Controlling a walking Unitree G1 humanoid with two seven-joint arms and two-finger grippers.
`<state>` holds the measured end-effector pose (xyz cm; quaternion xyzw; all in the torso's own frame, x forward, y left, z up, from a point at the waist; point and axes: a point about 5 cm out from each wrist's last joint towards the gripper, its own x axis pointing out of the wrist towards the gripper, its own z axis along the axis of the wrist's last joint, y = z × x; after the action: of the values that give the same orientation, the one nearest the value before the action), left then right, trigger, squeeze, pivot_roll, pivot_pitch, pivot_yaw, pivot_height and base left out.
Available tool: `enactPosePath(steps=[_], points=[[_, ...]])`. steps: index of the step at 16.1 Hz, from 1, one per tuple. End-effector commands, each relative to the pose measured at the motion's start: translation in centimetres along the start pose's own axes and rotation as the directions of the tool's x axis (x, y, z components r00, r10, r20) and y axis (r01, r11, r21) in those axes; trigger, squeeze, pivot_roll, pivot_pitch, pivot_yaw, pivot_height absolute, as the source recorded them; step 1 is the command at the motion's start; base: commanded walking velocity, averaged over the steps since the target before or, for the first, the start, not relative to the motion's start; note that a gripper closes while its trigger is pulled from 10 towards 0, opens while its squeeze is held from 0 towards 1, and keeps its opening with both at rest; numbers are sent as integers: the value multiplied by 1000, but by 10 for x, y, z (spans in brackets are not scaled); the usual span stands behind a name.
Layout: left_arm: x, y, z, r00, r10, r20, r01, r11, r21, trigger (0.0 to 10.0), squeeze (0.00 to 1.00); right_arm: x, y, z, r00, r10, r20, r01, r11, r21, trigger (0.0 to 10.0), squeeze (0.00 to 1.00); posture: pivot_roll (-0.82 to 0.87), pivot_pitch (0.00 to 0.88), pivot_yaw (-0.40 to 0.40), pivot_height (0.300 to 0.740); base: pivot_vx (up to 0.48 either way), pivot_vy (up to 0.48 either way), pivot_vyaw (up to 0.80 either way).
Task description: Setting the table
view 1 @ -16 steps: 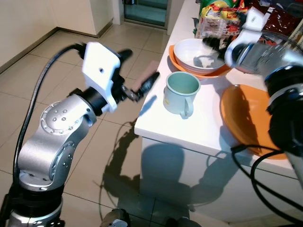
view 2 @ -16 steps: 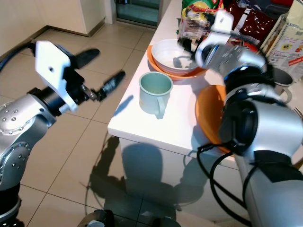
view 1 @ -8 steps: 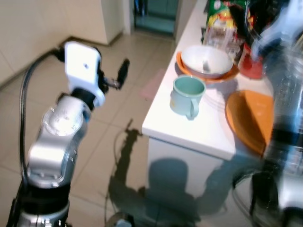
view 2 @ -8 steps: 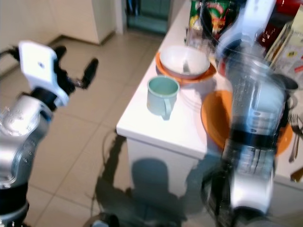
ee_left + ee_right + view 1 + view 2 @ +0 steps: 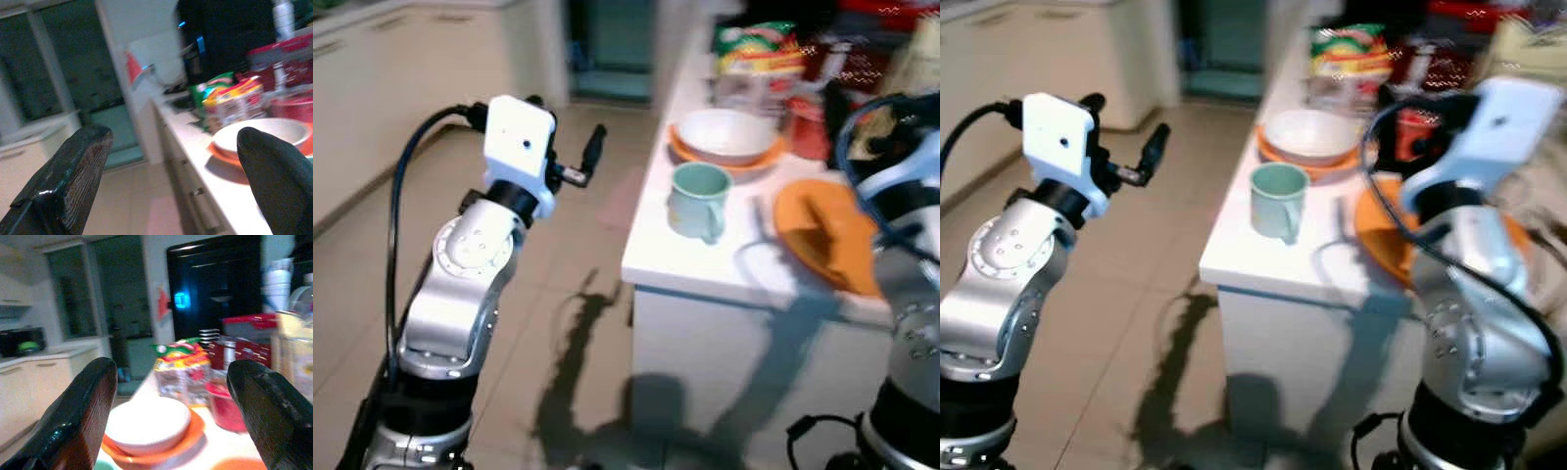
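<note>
Both claws are spread and hold nothing: the left claw (image 5: 570, 157) hangs over the floor beside the table (image 5: 705, 264), the right claw (image 5: 166, 406) above it. A green mug (image 5: 697, 200) stands near the table's front edge, with a white bowl (image 5: 729, 134) on an orange plate (image 5: 822, 235) behind it.

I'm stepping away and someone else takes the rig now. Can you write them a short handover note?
Left claw: open, empty, raised over the floor left of the counter.
Right claw: open, empty, raised above the counter, facing the white bowl.
Things: white bowl sits in an orange dish; green mug near the counter edge; orange plate to its right.
Done: nothing held.
Left: pick up and place the dishes.
</note>
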<state>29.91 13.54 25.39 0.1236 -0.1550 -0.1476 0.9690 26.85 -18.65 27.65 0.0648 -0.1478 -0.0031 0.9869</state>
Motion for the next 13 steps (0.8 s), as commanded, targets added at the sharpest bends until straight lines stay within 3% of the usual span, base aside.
enactPosePath(steps=[1, 5, 7, 11, 13], points=[[-1, -3, -5, 1000, -5, -15, 5, 1000, 10, 10000, 0, -4, -6, -3, 999, -48, -21, 48, 999, 5, 10000, 0, -28, 0, 12, 740, 0, 480, -769], [-2, -3, -9, 1000, 2, -21, -2, 1000, 16, 10000, 0, -4, 4, -8, 998, -42, -42, 43, 998, 34, 10000, 0, -12, 0, 2, 740, 0, 480, -781], [-4, -5, -14, 999, -6, -34, 6, 1000, 13, 10000, 0, -4, 19, -12, 998, 27, -55, -24, 998, 56, 10000, 0, -11, 0, 5, 740, 0, 480, -781], [-9, -5, -31, 997, -4, -81, 5, 1000, 16, 10000, 0, -9, 27, -23, 991, 87, -104, -82, 996, 47, 10000, 0, -9, 0, 14, 740, 0, 480, -781], [-17, -6, -46, 994, 15, -108, -19, 999, -32, 10000, 0, -12, 31, -39, 983, 110, -149, -105, 994, 40, 10000, 0, -4, 0, -2, 740, 0, 480, -781]])
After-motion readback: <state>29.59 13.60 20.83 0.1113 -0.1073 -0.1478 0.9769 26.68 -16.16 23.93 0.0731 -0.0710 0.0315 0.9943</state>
